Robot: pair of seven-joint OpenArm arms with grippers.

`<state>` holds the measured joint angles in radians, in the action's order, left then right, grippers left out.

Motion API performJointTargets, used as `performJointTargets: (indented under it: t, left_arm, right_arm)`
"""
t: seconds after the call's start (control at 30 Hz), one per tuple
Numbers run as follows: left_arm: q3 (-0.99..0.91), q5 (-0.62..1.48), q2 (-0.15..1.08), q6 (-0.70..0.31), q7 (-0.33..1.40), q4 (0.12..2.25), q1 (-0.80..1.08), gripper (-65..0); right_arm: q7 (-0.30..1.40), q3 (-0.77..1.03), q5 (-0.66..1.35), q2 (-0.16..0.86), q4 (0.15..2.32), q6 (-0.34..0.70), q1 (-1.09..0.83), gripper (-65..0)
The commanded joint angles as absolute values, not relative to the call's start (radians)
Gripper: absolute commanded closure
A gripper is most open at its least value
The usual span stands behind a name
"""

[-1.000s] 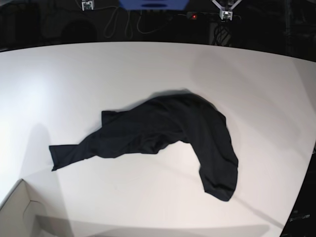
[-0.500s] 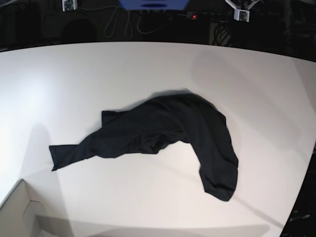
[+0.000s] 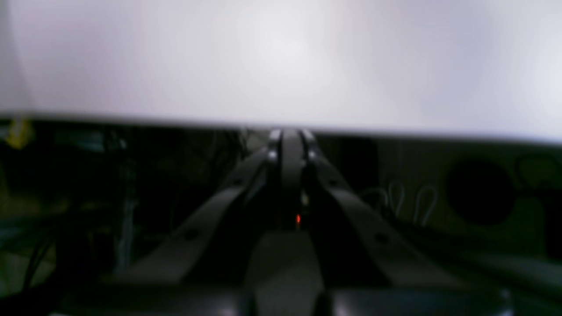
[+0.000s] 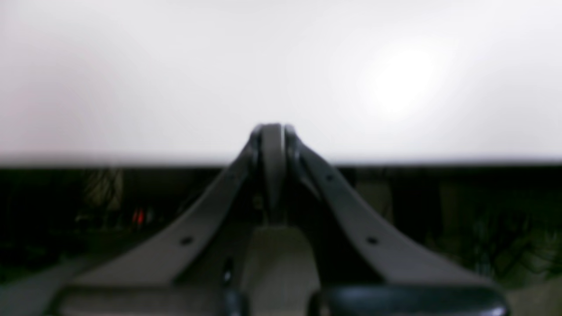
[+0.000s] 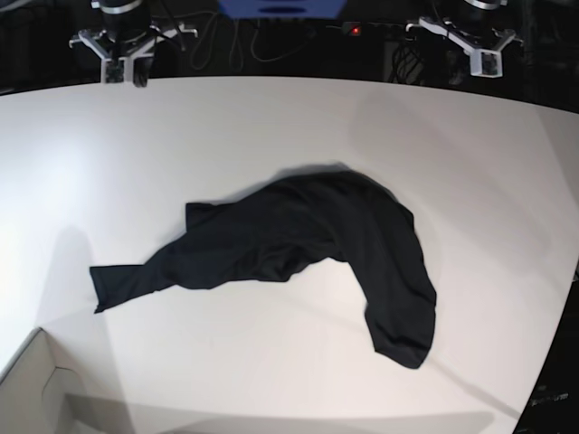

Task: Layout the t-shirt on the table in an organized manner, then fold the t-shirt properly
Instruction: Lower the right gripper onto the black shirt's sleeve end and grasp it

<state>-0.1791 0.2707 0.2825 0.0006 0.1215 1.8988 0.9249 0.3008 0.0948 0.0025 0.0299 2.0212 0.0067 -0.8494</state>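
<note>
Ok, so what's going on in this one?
Nothing is being handled. The t-shirt lies crumpled in a curved heap on the table, not laid out. The left claw and right claw are at the table's far edge, both shut and empty, well clear of the cloth.

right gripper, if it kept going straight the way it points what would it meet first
Probably the bare white table: the shut right gripper points across the table's far edge onto empty surface. The crumpled black fabric t-shirt lies farther in; depth is unclear.

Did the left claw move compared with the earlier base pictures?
Yes. The left claw has come lower and further right, closer to the table edge.
</note>
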Motion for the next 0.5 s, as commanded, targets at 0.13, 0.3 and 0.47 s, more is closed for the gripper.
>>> performJointTargets:
  t: [0.13, 0.3, 0.47]
  left_arm:
    - [-0.183, 0.269, 0.285, 0.001, 0.101, 1.946, 0.934, -0.4]
    - [-0.176, 0.271, 0.278, 0.001, 0.101, 1.957, 0.889, -0.5]
    - [-0.183, 0.271, 0.257, -0.001, 0.101, 1.957, 0.857, -0.6]
  right_arm:
    - [0.300, 0.101, -0.001, 0.028, 2.034, 0.005, -0.786, 0.0]
    - [0.300, 0.099, -0.001, 0.021, 2.037, 0.005, -0.713, 0.0]
    - [0.300, 0.096, -0.001, -0.015, 2.037, 0.005, -0.670, -2.9]
